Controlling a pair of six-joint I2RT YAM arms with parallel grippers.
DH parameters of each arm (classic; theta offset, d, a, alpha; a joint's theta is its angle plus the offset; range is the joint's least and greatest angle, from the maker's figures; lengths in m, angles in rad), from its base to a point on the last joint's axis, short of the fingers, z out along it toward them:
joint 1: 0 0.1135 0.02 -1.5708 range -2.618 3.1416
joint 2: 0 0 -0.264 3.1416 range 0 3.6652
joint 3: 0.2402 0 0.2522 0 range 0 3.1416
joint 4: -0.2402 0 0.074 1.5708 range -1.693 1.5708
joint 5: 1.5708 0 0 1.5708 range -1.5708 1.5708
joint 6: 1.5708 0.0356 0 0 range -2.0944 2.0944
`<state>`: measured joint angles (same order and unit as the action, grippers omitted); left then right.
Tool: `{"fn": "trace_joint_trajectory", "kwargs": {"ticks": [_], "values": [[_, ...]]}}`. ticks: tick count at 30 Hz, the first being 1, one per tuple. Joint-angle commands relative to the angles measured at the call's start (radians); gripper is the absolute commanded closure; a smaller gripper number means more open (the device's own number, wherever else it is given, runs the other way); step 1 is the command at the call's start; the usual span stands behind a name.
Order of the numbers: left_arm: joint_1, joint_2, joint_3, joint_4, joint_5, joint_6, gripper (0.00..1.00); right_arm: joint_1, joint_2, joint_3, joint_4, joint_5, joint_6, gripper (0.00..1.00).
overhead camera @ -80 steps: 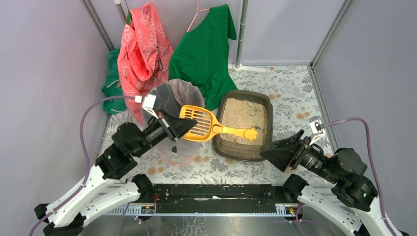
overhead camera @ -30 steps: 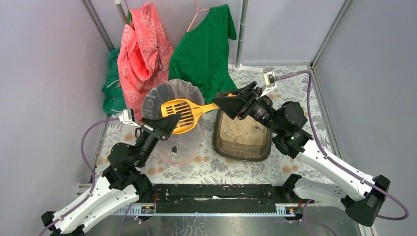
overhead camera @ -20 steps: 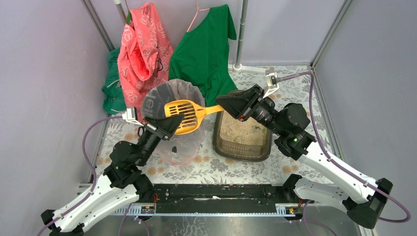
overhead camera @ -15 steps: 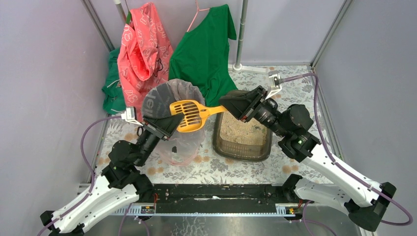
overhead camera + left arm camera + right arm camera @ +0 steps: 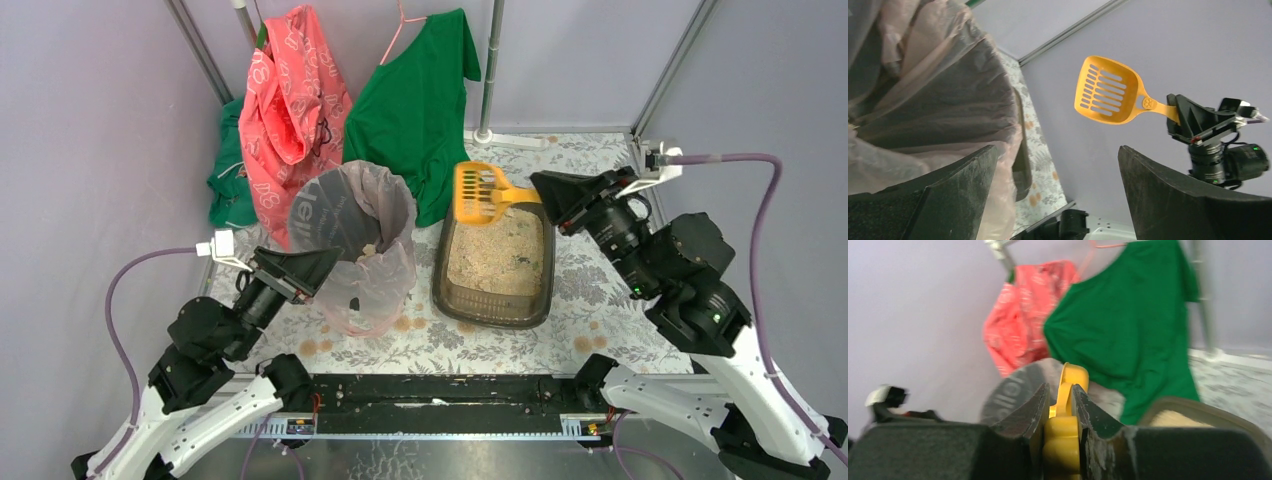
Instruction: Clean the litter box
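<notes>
One litter box [image 5: 492, 312] at 3 o'clock of one bag-lined bin [image 5: 320, 210], one yellow slotted scoop [image 5: 478, 192] above box's 11 o'clock corner, handle clenched by right gripper [image 5: 543, 188], left gripper [image 5: 322, 262] released, empty, at bin's 8 o'clock

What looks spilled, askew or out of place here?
No clear spill: the litter lies inside the litter box. The bin liner sags loosely over the near rim, and the right tool holds the scoop.
</notes>
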<state>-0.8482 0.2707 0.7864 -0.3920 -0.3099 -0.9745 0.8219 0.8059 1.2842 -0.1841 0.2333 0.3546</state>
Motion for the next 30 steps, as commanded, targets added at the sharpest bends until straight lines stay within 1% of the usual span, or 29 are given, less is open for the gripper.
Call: {"fn": "trace_joint_trajectory", "kwargs": {"ticks": [1, 5, 10, 14, 18, 20, 22, 25, 30], "values": [[-0.003, -0.009, 0.035, -0.133, -0.018, 0.084, 0.01, -0.003, 0.001, 0.034, -0.285, 0.296, -0.12, 1.0], [-0.002, 0.02, 0.034, -0.147, 0.0, 0.103, 0.01, -0.003, 0.003, -0.013, -0.372, 0.413, -0.086, 1.0], [-0.003, 0.051, 0.008, -0.118, 0.025, 0.107, 0.01, -0.015, 0.058, -0.103, -0.361, 0.489, -0.089, 1.0], [-0.003, 0.058, 0.007, -0.114, 0.027, 0.117, 0.01, -0.099, 0.133, -0.154, -0.302, 0.409, -0.109, 1.0], [-0.002, 0.05, 0.008, -0.116, 0.026, 0.12, 0.01, -0.239, 0.22, -0.192, -0.248, 0.248, -0.1, 1.0], [-0.003, 0.044, 0.003, -0.116, 0.025, 0.12, 0.01, -0.275, 0.247, -0.224, -0.192, 0.2, -0.112, 1.0], [-0.002, 0.038, -0.002, -0.117, 0.024, 0.119, 0.01, -0.295, 0.284, -0.238, -0.153, 0.176, -0.129, 1.0], [-0.003, 0.035, -0.001, -0.131, 0.016, 0.12, 0.01, -0.302, 0.362, -0.212, -0.142, 0.175, -0.149, 1.0], [-0.003, 0.024, 0.002, -0.151, -0.004, 0.122, 0.02, -0.302, 0.459, -0.124, -0.206, 0.162, -0.139, 1.0]]}}
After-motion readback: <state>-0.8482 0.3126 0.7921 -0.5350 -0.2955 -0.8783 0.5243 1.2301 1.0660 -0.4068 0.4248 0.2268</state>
